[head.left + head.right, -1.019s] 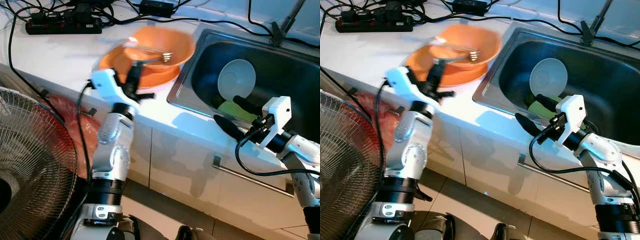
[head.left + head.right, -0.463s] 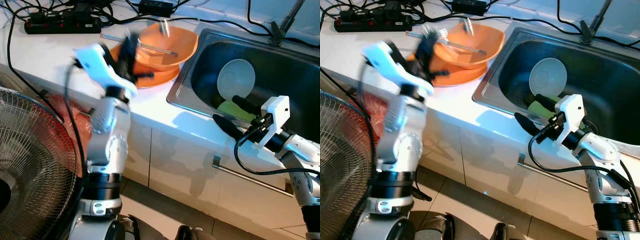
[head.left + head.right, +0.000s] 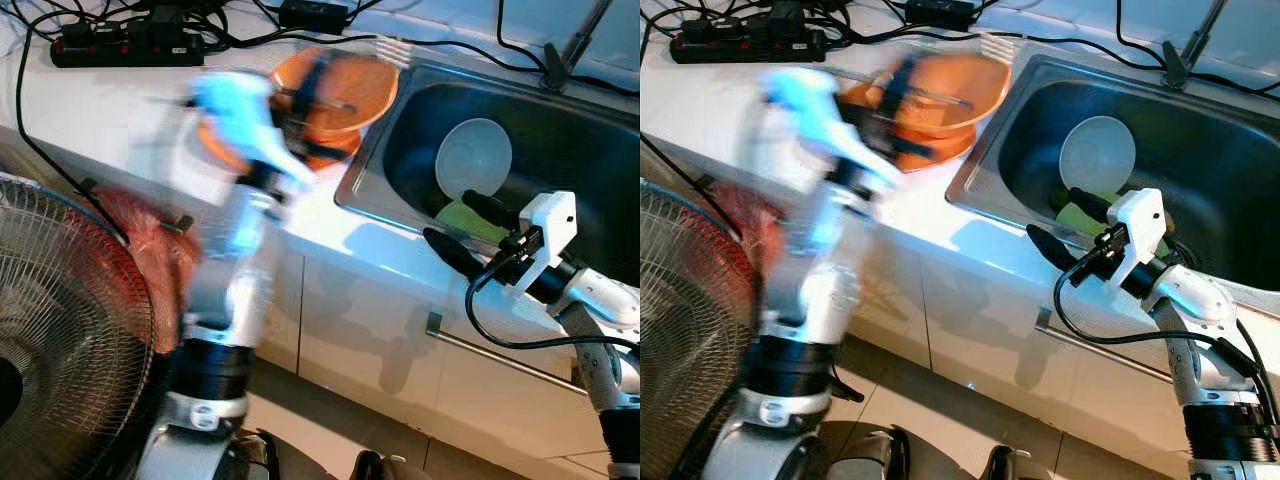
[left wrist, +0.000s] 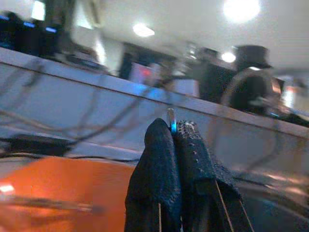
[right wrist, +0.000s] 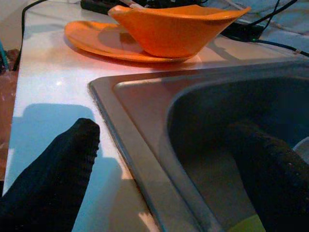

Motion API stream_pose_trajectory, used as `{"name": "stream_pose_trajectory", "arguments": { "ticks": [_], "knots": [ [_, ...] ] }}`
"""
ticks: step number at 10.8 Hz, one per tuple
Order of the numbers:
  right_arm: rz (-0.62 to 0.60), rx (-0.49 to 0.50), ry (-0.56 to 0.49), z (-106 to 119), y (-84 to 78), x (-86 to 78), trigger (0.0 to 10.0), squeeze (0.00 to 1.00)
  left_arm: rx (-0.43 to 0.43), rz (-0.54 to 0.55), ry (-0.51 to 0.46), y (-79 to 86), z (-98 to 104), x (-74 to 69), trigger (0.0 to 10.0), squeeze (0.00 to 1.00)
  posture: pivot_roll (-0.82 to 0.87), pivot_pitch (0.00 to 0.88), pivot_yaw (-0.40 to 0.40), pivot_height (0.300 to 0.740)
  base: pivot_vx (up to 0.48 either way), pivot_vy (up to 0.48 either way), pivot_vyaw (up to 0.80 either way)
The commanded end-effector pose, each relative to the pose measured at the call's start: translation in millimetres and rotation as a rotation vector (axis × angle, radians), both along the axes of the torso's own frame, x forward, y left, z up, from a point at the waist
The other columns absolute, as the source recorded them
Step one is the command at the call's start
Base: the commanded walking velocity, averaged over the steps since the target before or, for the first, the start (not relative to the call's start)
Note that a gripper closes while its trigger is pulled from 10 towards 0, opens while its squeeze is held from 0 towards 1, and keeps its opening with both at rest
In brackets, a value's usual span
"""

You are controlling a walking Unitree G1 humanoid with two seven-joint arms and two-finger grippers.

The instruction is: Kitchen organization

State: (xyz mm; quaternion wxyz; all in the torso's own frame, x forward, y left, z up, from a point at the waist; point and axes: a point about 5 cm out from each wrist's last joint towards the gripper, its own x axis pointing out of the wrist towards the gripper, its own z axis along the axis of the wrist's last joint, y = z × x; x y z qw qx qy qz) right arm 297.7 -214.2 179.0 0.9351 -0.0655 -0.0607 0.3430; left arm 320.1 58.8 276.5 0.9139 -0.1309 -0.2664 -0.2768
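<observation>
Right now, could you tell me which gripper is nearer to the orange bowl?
Left. The left gripper is up at the orange bowl on the counter; the right gripper hangs apart at the sink's front edge.

Two black fingers (image 4: 166, 159) pressed together on a thin metal piece (image 4: 170, 116), above an orange bowl (image 4: 63, 181)

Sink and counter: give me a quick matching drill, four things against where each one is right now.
Things:
1. orange bowl
2. white plate
3. power strip
4. right gripper

Places:
A. inside the sink
B. back of the counter, among black cables
C. on the orange plate
D. over the sink's front rim, fingers apart

Pairs: 1-C, 2-A, 3-B, 4-D
</observation>
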Motion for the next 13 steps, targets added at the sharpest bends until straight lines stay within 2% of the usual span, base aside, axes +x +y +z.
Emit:
{"name": "stream_pose_trajectory", "arguments": {
  "ticks": [1,3,5,7,8,11,13],
  "knots": [
    [-0.013,-0.013,-0.012,3,-5.4,-0.9,10.0,0.00,0.020,-0.064,-0.045,-11.6,11,-5.0,10.0,0.00,0.03,0.161,-0.042,0.740,0.000,0.000,0.00],
    [-0.036,-0.033,-0.026,6,-12.2,-0.9,10.0,0.00,0.057,-0.117,-0.038,-22.3,8,-4.9,10.0,0.00,0.03,0.151,-0.032,0.740,0.000,0.000,0.00],
    [-0.068,-0.057,-0.046,12,-22.2,-1.2,10.0,0.00,0.100,-0.162,-0.002,-32.4,-4,-3.1,10.0,0.00,0.02,0.146,-0.024,0.740,0.000,0.000,0.00],
    [-0.108,-0.085,-0.064,20,-36.2,-4.3,10.0,0.00,0.125,-0.178,0.034,-43.3,-15,1.4,10.0,0.00,0.00,0.139,-0.016,0.740,0.000,0.000,0.00],
    [-0.111,-0.090,-0.064,20,-36.9,-5.6,10.0,0.00,0.126,-0.179,0.044,-45.7,-18,3.2,10.0,0.00,0.00,0.137,-0.016,0.740,0.000,0.000,0.00],
    [-0.128,-0.099,-0.070,21,-39.5,-11.8,10.0,0.00,0.169,-0.198,0.120,-65.0,-31,23.2,10.0,0.00,-0.03,0.144,0.004,0.740,0.000,0.000,0.00],
    [-0.127,-0.096,-0.070,21,-38.3,-15.9,10.0,0.00,0.174,-0.205,0.154,-74.1,-32,35.7,10.0,0.00,-0.04,0.152,0.013,0.740,0.000,0.000,0.00]
  ]
}}
